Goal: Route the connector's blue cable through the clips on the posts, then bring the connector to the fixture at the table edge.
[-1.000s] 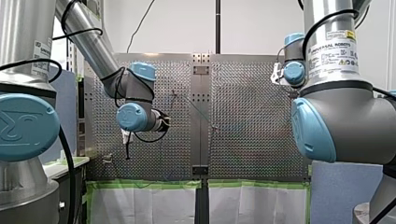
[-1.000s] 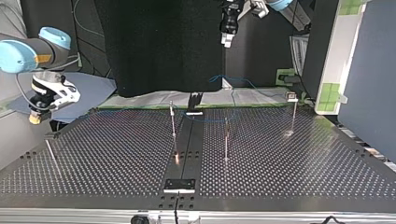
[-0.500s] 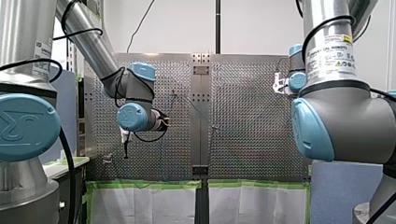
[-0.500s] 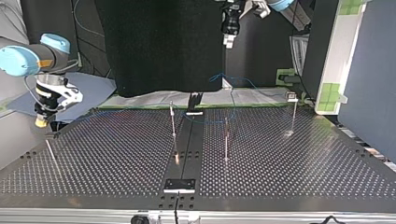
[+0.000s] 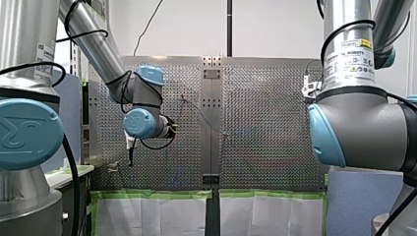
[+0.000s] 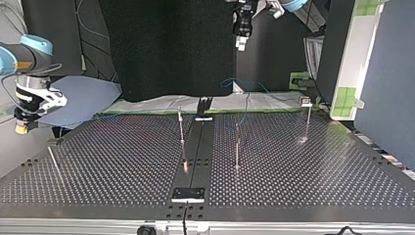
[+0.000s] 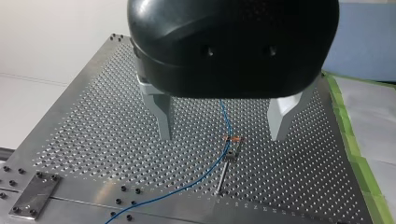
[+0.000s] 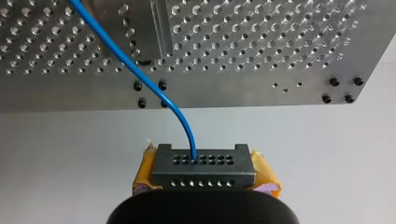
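In the right wrist view a black connector (image 8: 203,167) with rows of small holes sits between yellow pads (image 8: 145,173), with my right gripper (image 8: 203,179) shut on it. Its blue cable (image 8: 140,74) curves from the connector back over the plate's edge. In the top view my right gripper (image 6: 21,128) hangs off the table's left side. My left gripper (image 7: 223,135) is open, metal fingers (image 7: 163,116) wide apart, high above a clip post (image 7: 232,148) that the blue cable passes. It shows high at the back in the top view, left gripper (image 6: 240,41).
Three thin posts (image 6: 181,128) (image 6: 237,147) (image 6: 308,120) stand on the perforated table (image 6: 293,181). A leaning rod (image 6: 53,159) and a small block (image 6: 55,142) are near its left edge. A dark centre strip ends in a plate (image 6: 188,194).
My right gripper has swung further to the top view's left, off the table's side, with the connector still in it. My left gripper has barely moved.
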